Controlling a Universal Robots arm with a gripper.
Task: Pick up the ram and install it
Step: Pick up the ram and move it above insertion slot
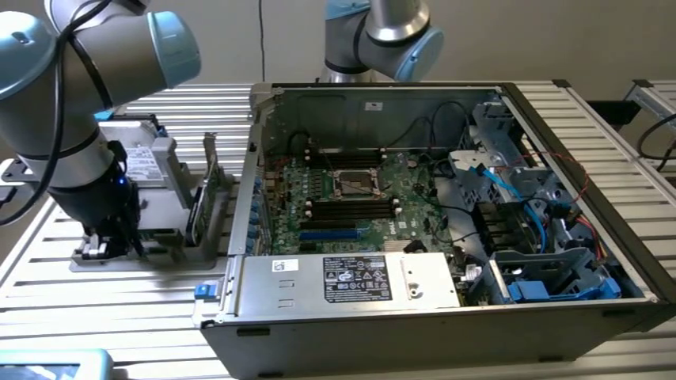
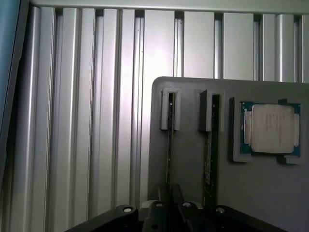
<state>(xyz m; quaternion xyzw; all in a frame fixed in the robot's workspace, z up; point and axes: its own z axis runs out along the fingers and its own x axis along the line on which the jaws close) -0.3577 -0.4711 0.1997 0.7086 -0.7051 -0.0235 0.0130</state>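
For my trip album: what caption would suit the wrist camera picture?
Gripper poised over a gray holder with two ram strips and a processor.

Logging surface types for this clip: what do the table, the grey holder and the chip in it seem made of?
Table: likely bare aluminium profile; silvery slats with long grooves and soft glare. Grey holder: probably matte plastic; even grey, no shine. Chip: dull silvery metal lid, by the look, on a green board.
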